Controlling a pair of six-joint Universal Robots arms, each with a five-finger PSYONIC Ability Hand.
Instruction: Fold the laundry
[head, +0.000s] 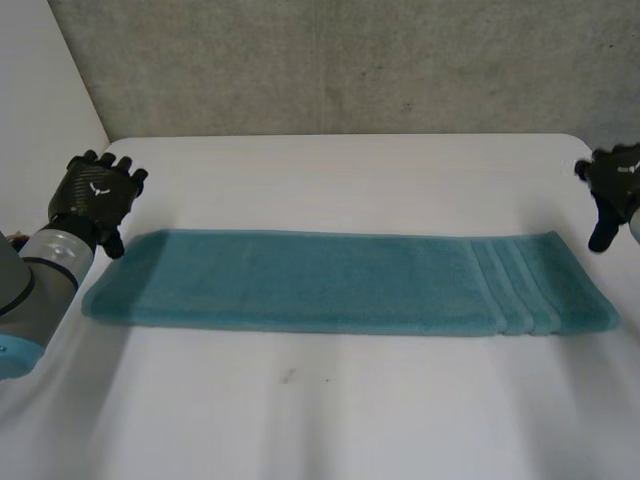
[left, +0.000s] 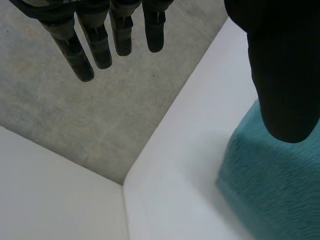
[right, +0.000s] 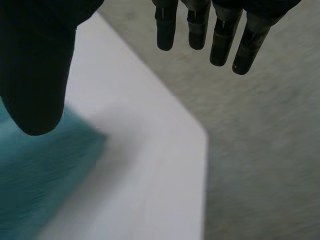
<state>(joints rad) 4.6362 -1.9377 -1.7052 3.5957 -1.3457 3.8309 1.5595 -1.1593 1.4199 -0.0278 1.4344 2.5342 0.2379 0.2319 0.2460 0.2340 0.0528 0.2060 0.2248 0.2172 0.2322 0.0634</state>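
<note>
1. A white table (head: 330, 420) stands against a rough grey wall (head: 350, 60), and nothing but the laundry lies on it.
2. At the left, the left hand (head: 95, 195) hangs just beyond the towel's far left corner. Its fingers are straight and spread and it grasps nothing. In its wrist view the thumb hovers above that corner without touching. The left arm (head: 35, 285) comes in low along the table's left side.
3. The teal towel (head: 330, 285) lies flat as a long, narrow strip across the middle of the table, with its long edges running from side to side. The rounded near edge suggests it is already doubled lengthwise, so an end-to-end fold is probably what remains.
4. A striped band (head: 515, 285) crosses the towel close to its right end.
5. At the right, the right hand (head: 612, 185) mirrors the other. It is raised beside the far right corner with fingers extended and empty, its thumb pointing down near the cloth. Each hand seems placed at one short end, ready to take it.
</note>
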